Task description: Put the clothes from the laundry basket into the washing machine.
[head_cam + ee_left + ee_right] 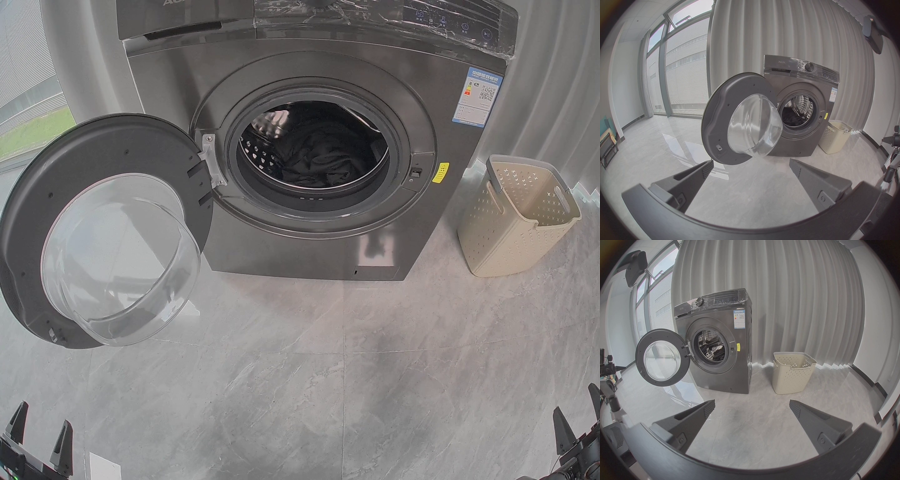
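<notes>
The grey washing machine [325, 156] stands ahead with its round door [106, 231] swung wide to the left. Dark clothes [319, 153] lie inside the drum. A beige perforated laundry basket [515, 215] stands on the floor to the machine's right, and no clothes show inside it. My left gripper [39, 432] is low at the near left, open and holding nothing. My right gripper [578, 415] sits low at the near right, open too, with nothing between its fingers. Both are far from the machine and the basket [792, 371].
Grey tiled floor [344, 362] stretches between me and the machine. White curtains [800, 296] hang behind the machine and basket. Windows [684, 65] run along the left wall. The open door [740, 118] juts out over the floor on the left.
</notes>
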Controlling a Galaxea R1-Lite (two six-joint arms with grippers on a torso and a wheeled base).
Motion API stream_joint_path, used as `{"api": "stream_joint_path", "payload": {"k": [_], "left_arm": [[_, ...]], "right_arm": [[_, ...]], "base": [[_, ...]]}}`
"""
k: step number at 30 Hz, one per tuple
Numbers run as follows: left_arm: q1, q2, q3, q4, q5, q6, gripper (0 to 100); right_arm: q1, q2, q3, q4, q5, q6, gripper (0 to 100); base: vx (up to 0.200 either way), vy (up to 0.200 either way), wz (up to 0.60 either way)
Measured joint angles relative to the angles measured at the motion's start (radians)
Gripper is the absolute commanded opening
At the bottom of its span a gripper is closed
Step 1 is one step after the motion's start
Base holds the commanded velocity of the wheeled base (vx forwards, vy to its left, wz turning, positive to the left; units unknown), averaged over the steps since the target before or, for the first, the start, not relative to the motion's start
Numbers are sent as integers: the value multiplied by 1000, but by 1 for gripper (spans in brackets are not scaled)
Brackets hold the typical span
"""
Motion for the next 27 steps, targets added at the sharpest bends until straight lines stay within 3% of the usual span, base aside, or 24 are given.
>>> {"api": "stream_joint_path", "payload": {"k": [17, 27], "left_arm": [[-1, 0, 0, 1, -6, -6, 100], [-1, 0, 0, 2, -6, -6, 100]], "right_arm": [[1, 0, 0, -1, -1, 3, 100], [1, 1, 0, -1, 0, 2, 100]], "base": [[0, 200, -35], [0, 20, -120]]}}
